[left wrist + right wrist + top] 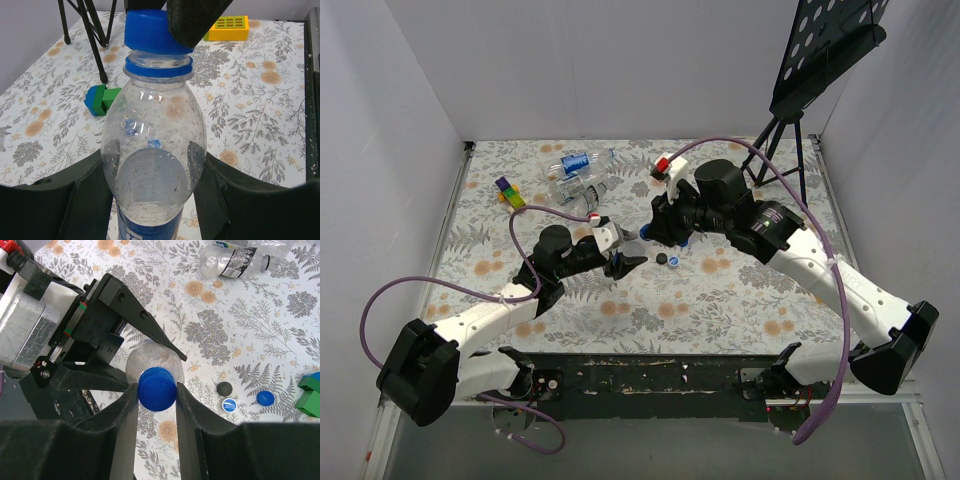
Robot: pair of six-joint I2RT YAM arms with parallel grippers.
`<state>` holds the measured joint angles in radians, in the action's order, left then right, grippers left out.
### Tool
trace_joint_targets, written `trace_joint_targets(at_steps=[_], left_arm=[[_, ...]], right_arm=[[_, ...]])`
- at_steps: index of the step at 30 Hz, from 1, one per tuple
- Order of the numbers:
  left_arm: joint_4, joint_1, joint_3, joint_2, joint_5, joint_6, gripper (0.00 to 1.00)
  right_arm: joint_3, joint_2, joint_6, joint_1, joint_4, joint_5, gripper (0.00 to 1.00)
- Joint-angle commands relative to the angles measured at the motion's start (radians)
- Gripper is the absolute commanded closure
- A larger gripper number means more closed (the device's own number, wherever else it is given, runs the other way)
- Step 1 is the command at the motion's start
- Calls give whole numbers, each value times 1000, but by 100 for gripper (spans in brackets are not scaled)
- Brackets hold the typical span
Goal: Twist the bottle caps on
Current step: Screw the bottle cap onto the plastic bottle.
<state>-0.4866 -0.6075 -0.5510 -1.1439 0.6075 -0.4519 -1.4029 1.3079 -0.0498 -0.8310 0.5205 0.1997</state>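
Right claw [156, 391] grips cap [156, 384] on bottle [149, 356]; three loose caps [229, 404] beside.

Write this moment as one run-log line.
left gripper: shut on bottle; right gripper: shut on blue cap atop bottle; loose: black cap, pale cap, second blue cap

The bottle [152, 150] is clear, glossy plastic beaded with droplets inside, and its blue cap [157, 390] is smooth plastic with a dull sheen. The right gripper [156, 386] is matt black plastic, the housing [22, 325] at the left edge of the right wrist view looks like scuffed silvery metal, and the bench [240, 335] has a matt floral-printed covering.
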Motion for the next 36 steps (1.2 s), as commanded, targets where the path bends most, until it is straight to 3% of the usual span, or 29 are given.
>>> trace_joint_targets(at_steps=[1, 6, 12, 21, 30, 36], left_arm=[[-84, -25, -7, 9, 12, -13, 99], [-86, -17, -15, -22, 9, -42, 100], [-127, 8, -20, -46, 29, -140, 100], [-355, 74, -30, -135, 264, -462, 100], [-423, 74, -33, -136, 360, -513, 100], [-414, 74, -35, -119, 382, -499, 100]], right_arm=[[-48, -21, -21, -5, -74, -37, 57], [-91, -44, -16, 0, -77, -56, 37], [-133, -76, -13, 58, -62, -25, 21], [-133, -79, 145, 268, -53, 446, 26], [-183, 11, 392, 271, 70, 694, 29], [-180, 34, 487, 271, 119, 774, 31]])
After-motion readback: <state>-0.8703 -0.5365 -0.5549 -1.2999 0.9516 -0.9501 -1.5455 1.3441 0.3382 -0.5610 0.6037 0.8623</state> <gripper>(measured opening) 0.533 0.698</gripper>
